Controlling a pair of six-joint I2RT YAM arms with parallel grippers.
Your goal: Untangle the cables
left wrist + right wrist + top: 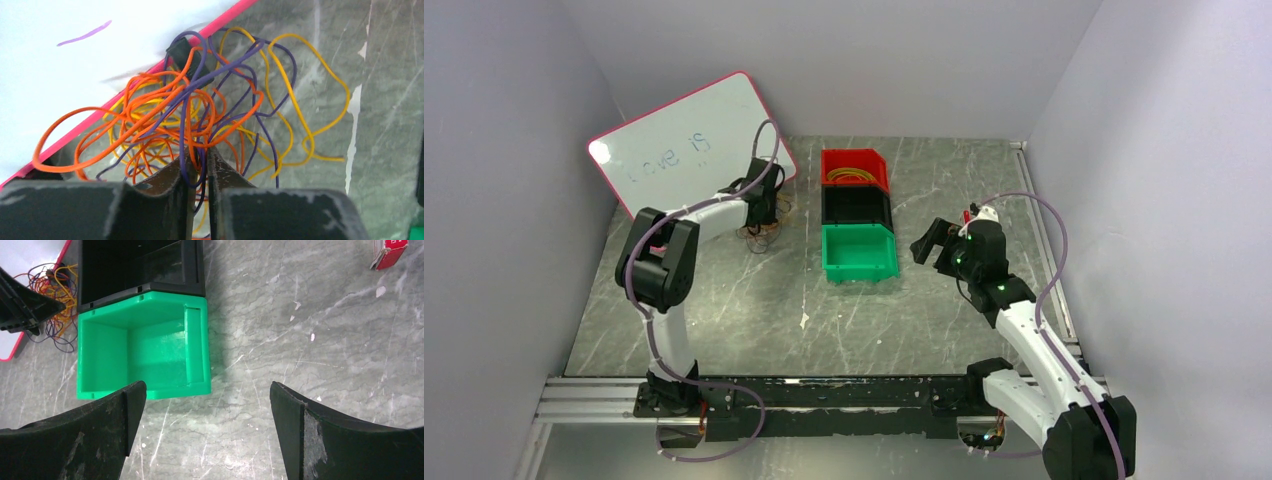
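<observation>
My left end effector (200,167) is pressed almost together, pinching a purple strand of the cables (172,97). The orange, yellow and purple tangle lies on the counter (385,100), touching the pink-edged whiteboard (75,65) behind it. My right end effector (207,392) is spread wide and holds nothing, near the green bin (150,335). A black bin (130,265) touches the green bin's far side.

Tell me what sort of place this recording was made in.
Probably a lab robot cell: plain grey walls box in the table, a left arm and right arm are mounted on an aluminium rail, and a row of coloured bins stands mid-table.
</observation>
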